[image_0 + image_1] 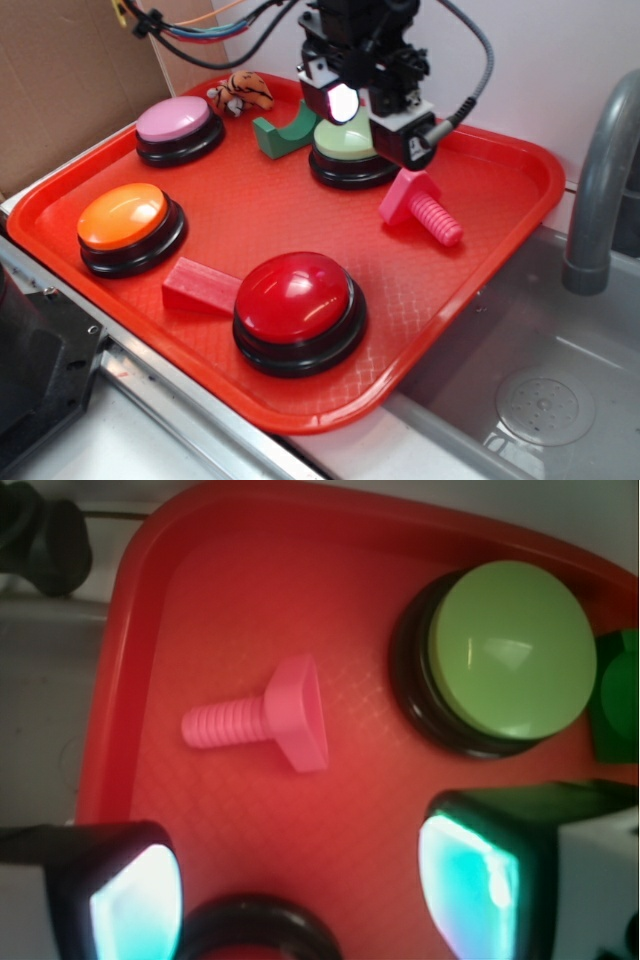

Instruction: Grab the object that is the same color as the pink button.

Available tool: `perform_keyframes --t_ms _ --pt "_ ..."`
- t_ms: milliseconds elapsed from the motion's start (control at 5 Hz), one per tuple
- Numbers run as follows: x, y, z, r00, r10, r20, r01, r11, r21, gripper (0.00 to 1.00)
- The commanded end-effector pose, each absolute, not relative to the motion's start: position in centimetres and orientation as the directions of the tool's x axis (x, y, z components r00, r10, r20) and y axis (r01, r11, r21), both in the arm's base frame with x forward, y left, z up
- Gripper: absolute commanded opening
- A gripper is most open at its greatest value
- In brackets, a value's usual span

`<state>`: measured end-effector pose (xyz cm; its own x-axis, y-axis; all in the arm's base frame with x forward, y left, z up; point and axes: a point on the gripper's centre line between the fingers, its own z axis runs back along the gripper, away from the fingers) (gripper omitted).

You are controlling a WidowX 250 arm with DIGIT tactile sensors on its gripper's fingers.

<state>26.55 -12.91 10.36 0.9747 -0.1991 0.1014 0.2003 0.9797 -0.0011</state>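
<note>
While hovering apart, gripper [372, 110] in front of green button [345, 140], beside bolt [421, 207].

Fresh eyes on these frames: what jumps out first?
The red tray fills the scene, dotted with big dome buttons: pink button at the back left, orange at the left edge, red up front, green under the arm. Next is the pink bolt lying on its side near the tray's right side, with the gripper hovering open near it, not touching.
</note>
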Motion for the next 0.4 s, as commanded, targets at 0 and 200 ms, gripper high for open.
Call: perform_keyframes --t_ms 0,200 --pt "29.5 -12.6 8.89 0.978 -0.153 0.142 0.155 0.988 -0.005 1.0" --pt "30.15 -12.3 8.02 0.978 -0.159 0.135 0.159 0.987 0.01 1.0"
